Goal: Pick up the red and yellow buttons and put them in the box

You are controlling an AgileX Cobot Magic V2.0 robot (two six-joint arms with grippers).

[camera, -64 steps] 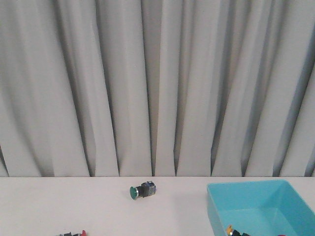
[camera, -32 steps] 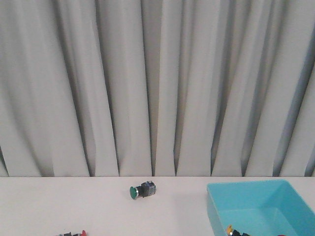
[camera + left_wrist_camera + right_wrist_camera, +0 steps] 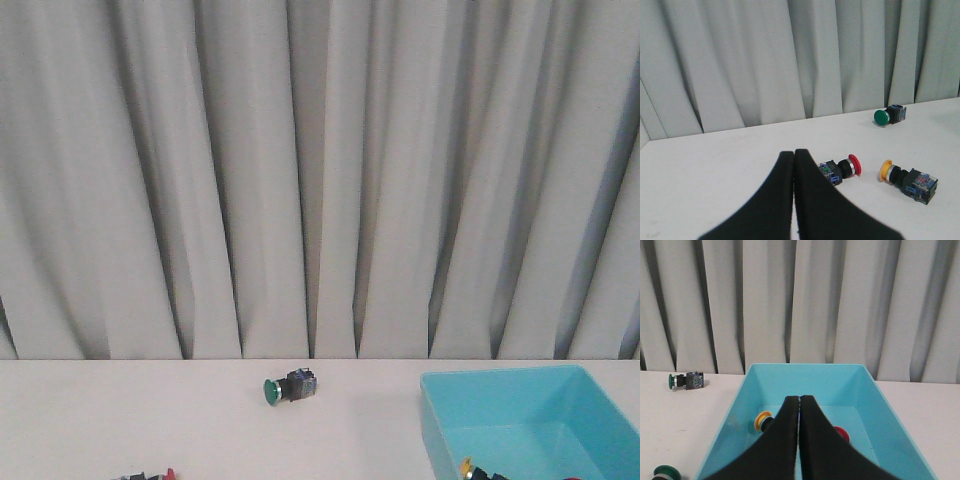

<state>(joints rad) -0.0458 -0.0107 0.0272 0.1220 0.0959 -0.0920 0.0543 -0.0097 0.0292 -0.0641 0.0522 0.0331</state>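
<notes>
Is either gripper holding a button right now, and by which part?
Nothing is held. The left gripper and right gripper both have their fingers shut together with nothing between them.

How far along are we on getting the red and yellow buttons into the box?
Partly done. The box already holds a yellow-capped button and a red-capped one, as the right wrist view shows. Nothing is in hand: left gripper and right gripper both have shut, empty jaws. Left to do: a red button and a yellow button lie on the table. The green button stays out.
</notes>
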